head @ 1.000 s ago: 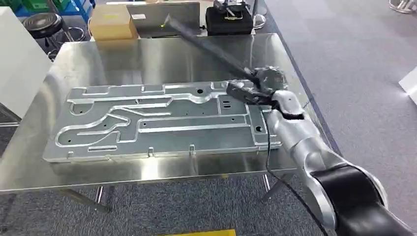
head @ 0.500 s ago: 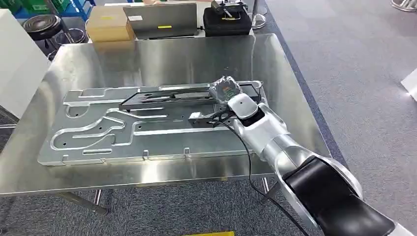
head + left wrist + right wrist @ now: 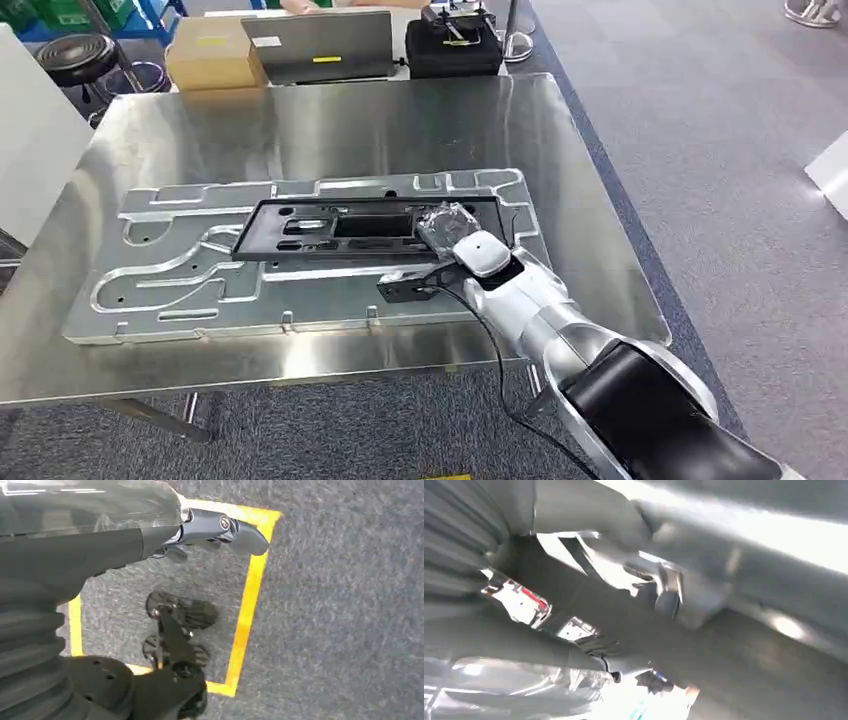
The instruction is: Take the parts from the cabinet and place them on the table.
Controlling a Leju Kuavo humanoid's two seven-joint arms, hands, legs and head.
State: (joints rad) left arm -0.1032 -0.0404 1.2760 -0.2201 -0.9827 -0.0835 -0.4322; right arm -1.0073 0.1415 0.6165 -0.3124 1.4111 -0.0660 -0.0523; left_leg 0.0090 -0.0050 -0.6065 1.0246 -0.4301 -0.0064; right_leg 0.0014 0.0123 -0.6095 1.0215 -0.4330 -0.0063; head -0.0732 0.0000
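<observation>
Item one: a steel counter point(image 3: 330, 120), on which we find a large grey metal plate point(image 3: 180, 290) with raised channels lying flat. The plate's near edge runs just inside the counter's near edge; its right end stops short of the counter's right edge, leaving a bare strip there. The far half of the counter is bare steel.

Item two: a long black frame point(image 3: 340, 228), lying flat on top of the metal plate along its length, within the plate's outline.

Item three: our right hand point(image 3: 445, 228), wrapped in a clear cover, at the right end of the black frame. We see it resting on that end; whether the fingers clasp the frame or lie loose we cannot tell, the right wrist view being blurred.

Item four: our left hand point(image 3: 210, 527), hanging over grey carpet point(image 3: 340, 605) with yellow floor tape point(image 3: 247, 605), fingers open, holding nothing.

Beyond the far edge: a cardboard box point(image 3: 212, 55), a laptop point(image 3: 325, 45), a black case point(image 3: 452, 48).
</observation>
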